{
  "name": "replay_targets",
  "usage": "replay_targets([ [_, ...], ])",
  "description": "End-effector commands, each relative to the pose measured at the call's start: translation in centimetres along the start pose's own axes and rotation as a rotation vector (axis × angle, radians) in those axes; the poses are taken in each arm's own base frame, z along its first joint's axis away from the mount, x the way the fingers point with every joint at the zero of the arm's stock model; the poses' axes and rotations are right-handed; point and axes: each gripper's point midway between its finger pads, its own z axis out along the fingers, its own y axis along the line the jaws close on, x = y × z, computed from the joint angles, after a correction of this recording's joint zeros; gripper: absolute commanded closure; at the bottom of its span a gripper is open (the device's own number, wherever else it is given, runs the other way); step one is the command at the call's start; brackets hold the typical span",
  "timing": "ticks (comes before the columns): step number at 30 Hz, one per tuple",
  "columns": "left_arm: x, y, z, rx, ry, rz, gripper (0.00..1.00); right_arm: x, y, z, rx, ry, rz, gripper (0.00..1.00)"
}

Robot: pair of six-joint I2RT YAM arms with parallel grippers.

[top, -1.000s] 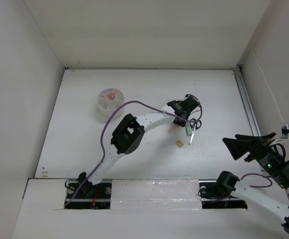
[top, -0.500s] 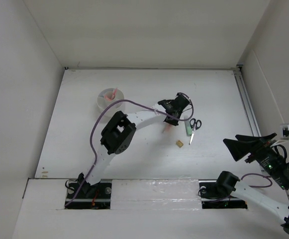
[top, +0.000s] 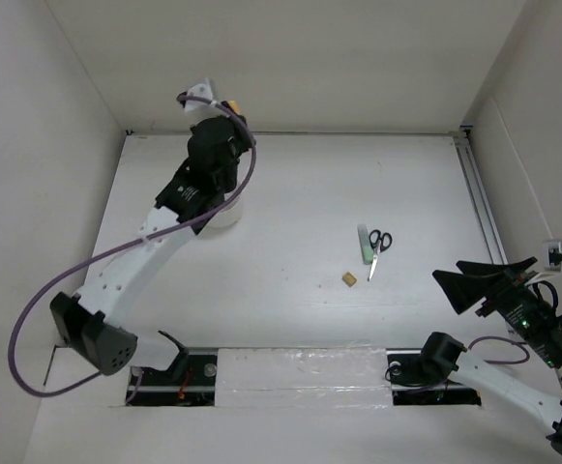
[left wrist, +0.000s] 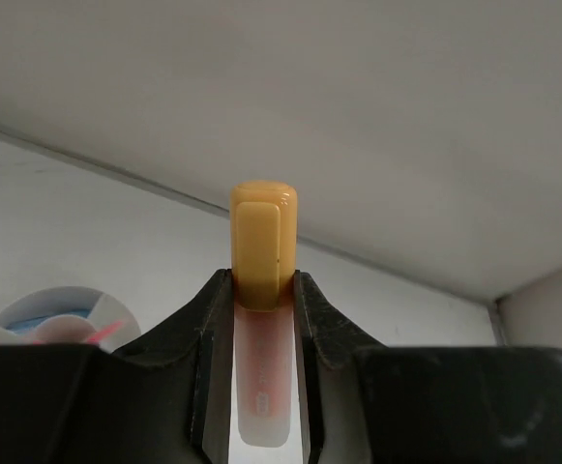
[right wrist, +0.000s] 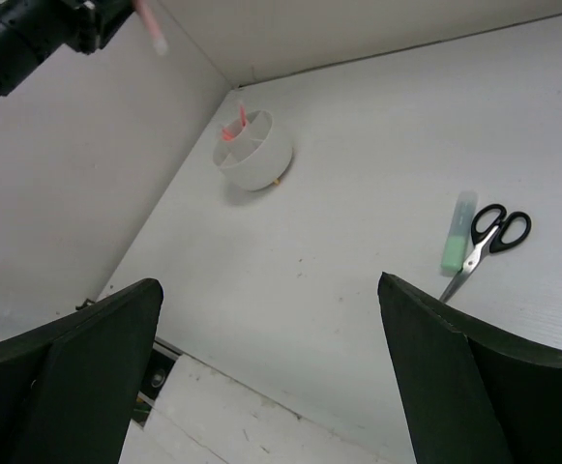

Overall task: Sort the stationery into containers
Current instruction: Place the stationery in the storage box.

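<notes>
Left arm is stretching high toward the far-left corner, left claw (left wrist: 263, 290) pinching an orange highlighter (left wrist: 262, 246); the white cup (right wrist: 261, 172) is sitting under the arm. Right claw (right wrist: 269, 285) is hanging wide open, holding nothing, off the worktop's (top: 290, 193) right edge, scissors (top: 378, 244) nearby.

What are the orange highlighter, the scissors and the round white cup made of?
The orange highlighter is probably plastic: its yellow-orange cap is smooth and a little glossy, and its barrel looks see-through. The scissors seem to have black plastic handles and thin, grey metal blades. The white cup is likely plastic, with a smooth matte wall and thin dividers, though it is too small to be sure.
</notes>
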Motion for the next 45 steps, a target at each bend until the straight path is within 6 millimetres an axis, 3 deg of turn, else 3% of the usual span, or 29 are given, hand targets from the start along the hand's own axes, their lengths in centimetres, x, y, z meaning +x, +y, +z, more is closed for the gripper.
replay_targets([
  [1, -0.8, 5.8, -0.6, -0.284, -0.144, -0.108, 1.0, -0.2, 0.8, 0.6, -0.034, -0.003, -0.007, 0.01],
  [3, -0.9, 8.0, -1.0, -0.378, -0.173, -0.209, 1.0, 0.0, 0.9, 0.8, -0.029, 0.004, -0.01, 0.01],
  [4, -0.2, 9.5, -1.3, -0.439, -0.16, -0.199, 1.0, 0.0, 0.9, 0.8, -0.029, 0.004, -0.01, 0.01],
  [6, -0.1, 10.9, -1.5, -0.499, -0.189, -0.23, 1.0, 0.2, 1.0, 1.0, -0.033, 0.019, -0.024, 0.01],
  [10, -0.2, 16.0, -1.6, -0.664, -0.234, -0.309, 1.0, 0.6, 1.2, 1.4, -0.032, 0.038, -0.031, 0.01],
  [11, -0.1, 18.4, -1.5, -0.731, -0.239, -0.328, 1.0, 0.7, 1.4, 1.4, -0.039, 0.043, -0.031, 0.01],
  [14, -0.5, 21.2, -1.1, -0.787, -0.259, -0.339, 1.0, 0.7, 1.4, 1.4, -0.039, 0.043, -0.031, 0.01],
  [16, -0.1, 22.0, -1.0, -0.804, -0.259, -0.295, 1.0, 0.7, 1.3, 1.4, -0.04, 0.043, -0.04, 0.01],
  [17, -0.8, 22.2, -1.1, -0.8, -0.276, -0.301, 1.0, 0.7, 1.3, 1.4, -0.04, 0.043, -0.04, 0.01],
  [19, -0.3, 24.0, -1.1, -0.829, -0.257, -0.303, 1.0, 0.6, 1.6, 1.4, -0.052, 0.04, -0.037, 0.01],
  [23, 0.7, 24.8, -1.1, -0.861, -0.247, -0.261, 1.0, 0.6, 1.6, 1.4, -0.052, 0.04, -0.037, 0.01],
  [26, 2.8, 26.0, -0.7, -0.909, -0.222, -0.226, 1.0, 0.6, 1.6, 1.4, -0.052, 0.04, -0.037, 0.01],
  [33, 6.1, 26.2, -0.6, -0.887, -0.223, -0.225, 1.0, 0.6, 1.7, 1.3, -0.06, 0.045, -0.046, 0.01],
  [45, 6.4, 25.5, -0.1, -0.732, -0.291, -0.264, 1.0, 0.7, 1.8, 1.3, -0.072, 0.042, -0.043, 0.01],
])
